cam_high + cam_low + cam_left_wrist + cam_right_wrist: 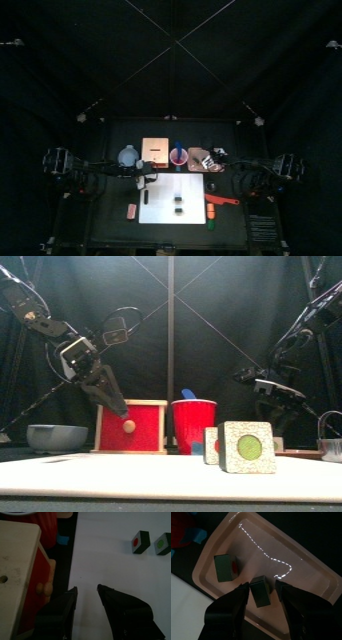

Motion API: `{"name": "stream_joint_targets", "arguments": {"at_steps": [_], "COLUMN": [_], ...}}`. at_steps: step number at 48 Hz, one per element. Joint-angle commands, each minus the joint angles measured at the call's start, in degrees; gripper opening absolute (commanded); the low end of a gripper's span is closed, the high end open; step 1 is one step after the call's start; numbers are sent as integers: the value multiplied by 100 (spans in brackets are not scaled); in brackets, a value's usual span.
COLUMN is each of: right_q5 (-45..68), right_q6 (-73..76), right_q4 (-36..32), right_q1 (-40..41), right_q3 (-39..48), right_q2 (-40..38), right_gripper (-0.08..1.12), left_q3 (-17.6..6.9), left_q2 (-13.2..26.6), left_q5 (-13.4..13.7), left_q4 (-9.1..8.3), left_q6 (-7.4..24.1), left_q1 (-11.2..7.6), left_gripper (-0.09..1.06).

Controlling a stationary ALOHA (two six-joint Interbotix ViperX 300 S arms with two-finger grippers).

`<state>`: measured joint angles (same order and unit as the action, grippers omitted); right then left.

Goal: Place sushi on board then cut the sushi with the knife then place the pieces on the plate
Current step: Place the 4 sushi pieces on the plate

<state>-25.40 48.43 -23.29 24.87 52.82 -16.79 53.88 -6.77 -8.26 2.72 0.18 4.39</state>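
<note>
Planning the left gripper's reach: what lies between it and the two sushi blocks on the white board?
Left wrist view: only bare white cutting board between the left gripper and the dark green sushi blocks.

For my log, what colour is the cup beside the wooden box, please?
The cup is red, clearest in the front view.

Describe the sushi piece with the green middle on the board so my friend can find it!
Look at the black table and find the white board in its middle. Two sushi pieces stand close together on it. Yours is the piece with the green middle; its neighbour has a red middle instead.
</note>
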Motion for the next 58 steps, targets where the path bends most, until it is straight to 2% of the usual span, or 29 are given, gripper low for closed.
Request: {"name": "stream_joint_targets", "arguments": {"at_steps": [1,19,27,34,58], "right_q5": [-44,255,1011,1433,1441], "right_q6": [0,-563,-571,-554,-563], "right_q4": [0,-510,-378,-35,826], "right_q1": [-396,-2268,-2689,-2909,-3560], "right_q3": [-299,-905,-1028,-1169,-1670], "right_q2": [-404,-255,105,536,1503], "right_gripper": [81,81,81,81,82], "left_q3": [-53,-53,-53,-53,-53], "left_q2": [-26,-26,-26,-26,-26], "left_q5": [-35,-35,-35,-35,-35], "left_q4": [9,9,26,141,158], "left_q6": [0,-9,-26,-26,-18], "left_q1": [18,18,0,-9,9], "left_gripper": [77,77,77,77,77]}}
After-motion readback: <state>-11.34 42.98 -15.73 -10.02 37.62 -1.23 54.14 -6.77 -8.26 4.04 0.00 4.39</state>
